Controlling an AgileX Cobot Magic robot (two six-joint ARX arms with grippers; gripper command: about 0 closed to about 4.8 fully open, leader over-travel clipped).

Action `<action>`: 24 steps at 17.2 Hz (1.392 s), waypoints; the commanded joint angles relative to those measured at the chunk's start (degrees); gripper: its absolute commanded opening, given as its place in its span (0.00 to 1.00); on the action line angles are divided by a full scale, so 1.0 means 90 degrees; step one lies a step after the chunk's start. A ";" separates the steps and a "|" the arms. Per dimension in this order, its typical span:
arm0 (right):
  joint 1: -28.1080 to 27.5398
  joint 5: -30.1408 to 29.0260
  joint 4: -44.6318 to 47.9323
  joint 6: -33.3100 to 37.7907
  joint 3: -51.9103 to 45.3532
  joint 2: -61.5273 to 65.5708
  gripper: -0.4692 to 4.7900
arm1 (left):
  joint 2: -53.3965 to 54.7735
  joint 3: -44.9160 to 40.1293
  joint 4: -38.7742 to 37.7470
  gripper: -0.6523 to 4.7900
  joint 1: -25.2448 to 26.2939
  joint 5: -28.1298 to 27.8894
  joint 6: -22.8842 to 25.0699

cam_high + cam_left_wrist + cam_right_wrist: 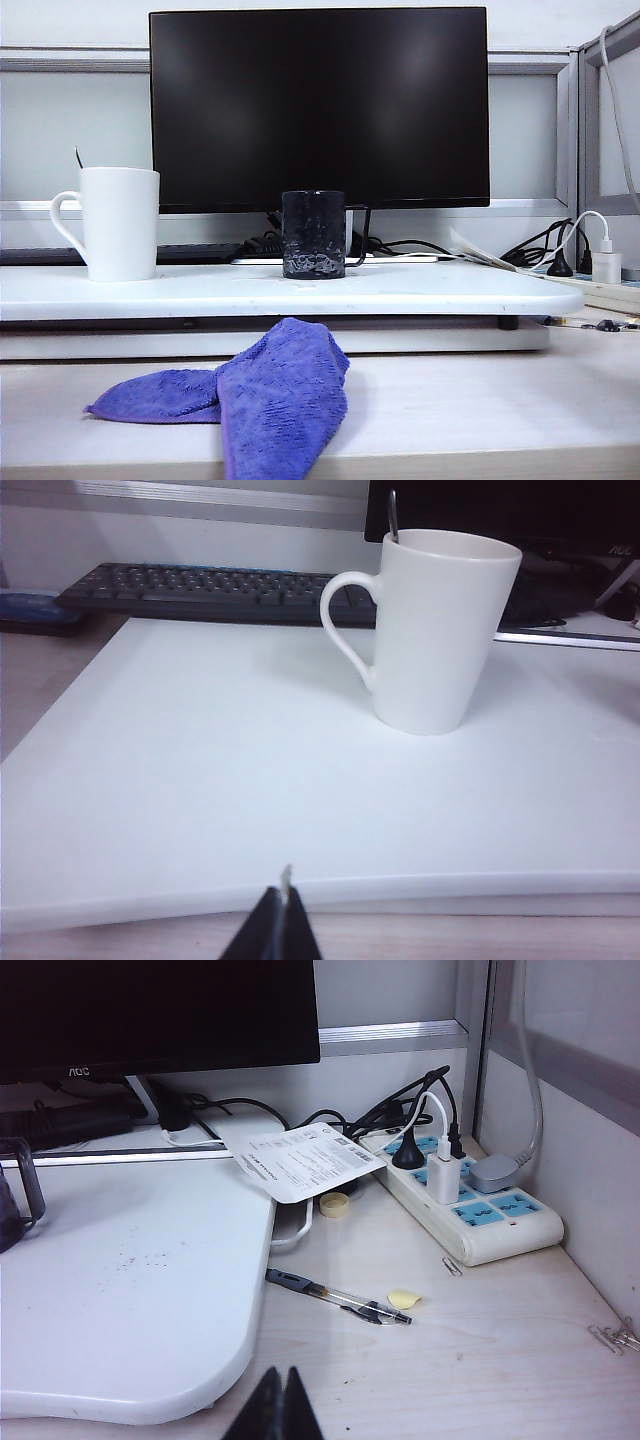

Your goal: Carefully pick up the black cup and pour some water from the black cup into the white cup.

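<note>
In the exterior view we see the black cup point(313, 234) at the centre of the frame, upright on a raised white board point(420, 290) on the table point(480, 400). It is short, dark and glossy, with pale mottling near its base and a thin dark handle on its right side. The white cup point(120, 222) stands at the left of the frame on the same board, well apart from it: taller, plain matte white, its loop handle pointing left. A dark monitor point(320, 105) fills the background, and a purple cloth point(260, 395) lies in the lower centre. Neither tool appears here.

In the left wrist view the white cup point(440, 630) sits in the upper right, slightly tapered. The left tool point(280, 920) shows at the bottom edge, its tips pressed together, holding nothing.

In the right wrist view only the black cup's handle and side point(18, 1195) show at the left edge. The right tool point(281, 1405) sits at the bottom edge, tips together and empty, above a pen point(335, 1296) on the table.
</note>
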 commanded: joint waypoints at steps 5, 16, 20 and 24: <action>-0.0002 0.0017 0.0170 -0.0002 -0.0034 -0.0002 0.08 | 0.0000 0.0007 -0.0015 0.11 0.0002 0.0024 0.0000; -0.0015 0.1037 0.0758 0.0036 0.2045 0.0408 0.21 | 0.0000 0.1571 0.0600 0.48 0.0002 0.1290 -0.1120; -0.0005 0.0814 0.1588 0.0124 0.3128 0.1683 0.37 | 0.0199 0.2766 0.0595 0.48 0.0000 0.0838 -0.1217; 0.0143 -0.1484 0.1649 0.0214 0.4767 0.4282 0.54 | 0.2130 0.3424 0.1214 0.89 0.0000 0.1515 -0.1729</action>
